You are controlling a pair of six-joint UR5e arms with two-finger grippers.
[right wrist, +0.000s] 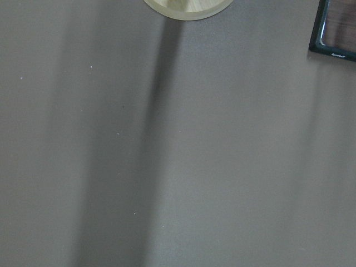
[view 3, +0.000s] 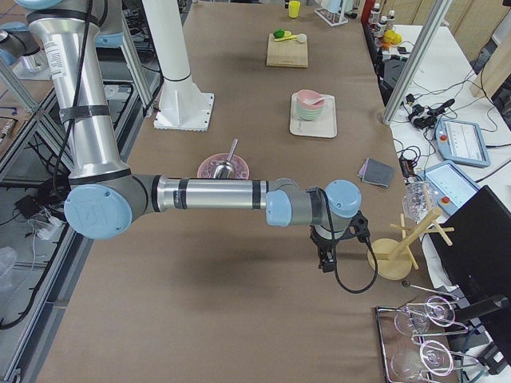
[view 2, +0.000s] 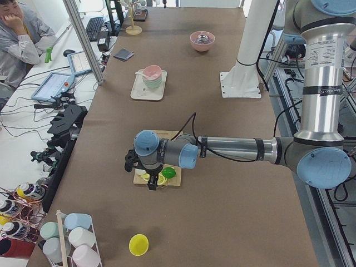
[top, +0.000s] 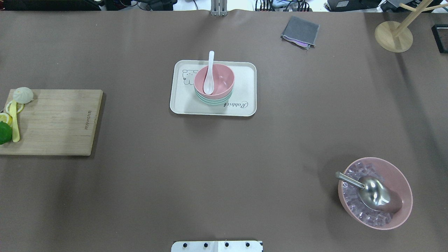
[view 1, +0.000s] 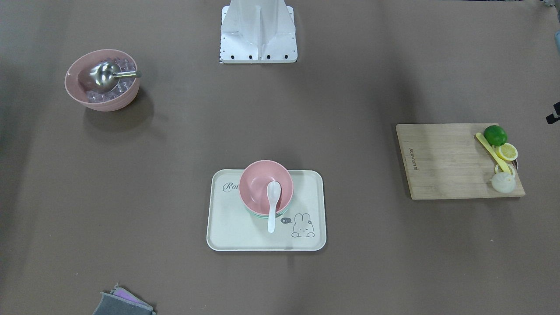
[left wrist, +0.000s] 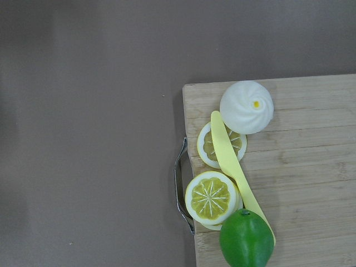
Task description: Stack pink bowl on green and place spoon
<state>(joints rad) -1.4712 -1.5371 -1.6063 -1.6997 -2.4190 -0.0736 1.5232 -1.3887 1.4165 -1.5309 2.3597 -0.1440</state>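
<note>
A pink bowl (view 1: 265, 186) sits stacked on a green bowl (view 1: 256, 214) on a cream rabbit tray (view 1: 227, 227) at the table's middle. A white spoon (view 1: 273, 205) lies in the pink bowl, its handle over the rim. The stack also shows in the overhead view (top: 214, 80). My left gripper (view 2: 149, 179) hangs over the cutting board's end, far from the tray. My right gripper (view 3: 326, 259) hangs over bare table near a wooden stand. Both show only in the side views, and both are open.
A wooden cutting board (view 1: 442, 162) holds a lime (view 1: 495, 135), lemon slices, a yellow knife and a white bun. A large pink bowl of ice (view 1: 103, 78) holds a metal scoop. A grey cloth (top: 300, 31) and a wooden stand (top: 393, 35) lie at the far side.
</note>
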